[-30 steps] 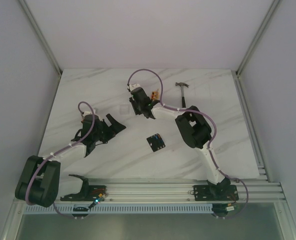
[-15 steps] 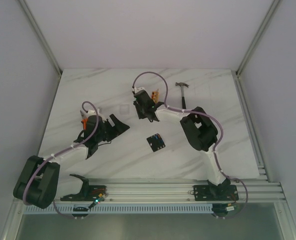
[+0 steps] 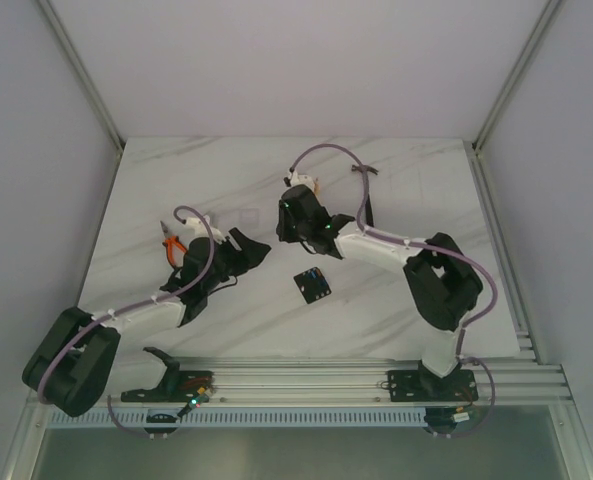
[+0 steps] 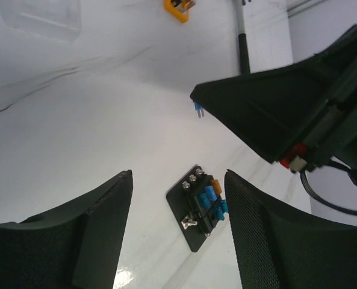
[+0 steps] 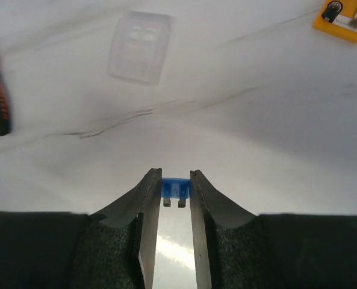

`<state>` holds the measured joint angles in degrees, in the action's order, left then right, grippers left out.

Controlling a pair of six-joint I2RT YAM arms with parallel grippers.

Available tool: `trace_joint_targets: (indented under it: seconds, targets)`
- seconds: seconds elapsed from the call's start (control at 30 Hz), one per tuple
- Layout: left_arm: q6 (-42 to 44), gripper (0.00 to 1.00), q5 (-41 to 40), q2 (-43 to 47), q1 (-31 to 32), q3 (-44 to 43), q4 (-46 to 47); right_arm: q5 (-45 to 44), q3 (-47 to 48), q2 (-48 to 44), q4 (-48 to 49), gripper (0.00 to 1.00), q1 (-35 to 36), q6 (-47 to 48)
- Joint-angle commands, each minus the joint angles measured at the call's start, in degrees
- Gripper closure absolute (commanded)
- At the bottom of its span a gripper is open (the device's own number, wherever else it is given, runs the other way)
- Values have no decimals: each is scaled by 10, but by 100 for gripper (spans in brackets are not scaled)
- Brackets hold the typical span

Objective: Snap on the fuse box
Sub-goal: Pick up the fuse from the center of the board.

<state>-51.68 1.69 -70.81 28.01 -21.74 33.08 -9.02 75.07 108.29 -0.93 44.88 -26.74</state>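
The fuse box is a small black square with blue fuses on top, lying flat on the marble table. In the left wrist view the fuse box lies just beyond my open, empty left gripper, between the lines of its fingers. My left gripper is to the left of the box. My right gripper is shut on a small blue fuse, prongs toward the camera. It hovers behind the box. The fuse also shows in the left wrist view.
A clear plastic cover lies behind my left gripper; the right wrist view shows it too. Orange-handled pliers lie at the left. A hammer lies at the back right. A small orange block sits near it.
My right arm has swung from the back toward the fuse box with the fuse in its grip. My left arm has moved right toward the box, uncovering the pliers.
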Motion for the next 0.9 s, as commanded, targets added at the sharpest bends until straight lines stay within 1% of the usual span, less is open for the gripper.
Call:
trace_joint_targets:
  seconds: [0.0, 0.17, 0.4, 0.57, 0.87]
  targets:
    - [2, 32, -61, -7, 27, 8, 79, -9, -49, -60, 58, 73, 16, -80]
    - [8, 40, -97, -10, 57, 3, 108, -23, -92, -100, 86, 73, 28, -123]
    - [16, 51, -117, -24, 80, -11, 113, -25, -119, -128, 108, 72, 36, -157]
    - [20, 57, -125, -31, 88, -18, 116, -24, -125, -133, 112, 72, 40, -168]
    - [22, 63, -135, -35, 93, -23, 125, -18, -138, -137, 120, 72, 46, -181]
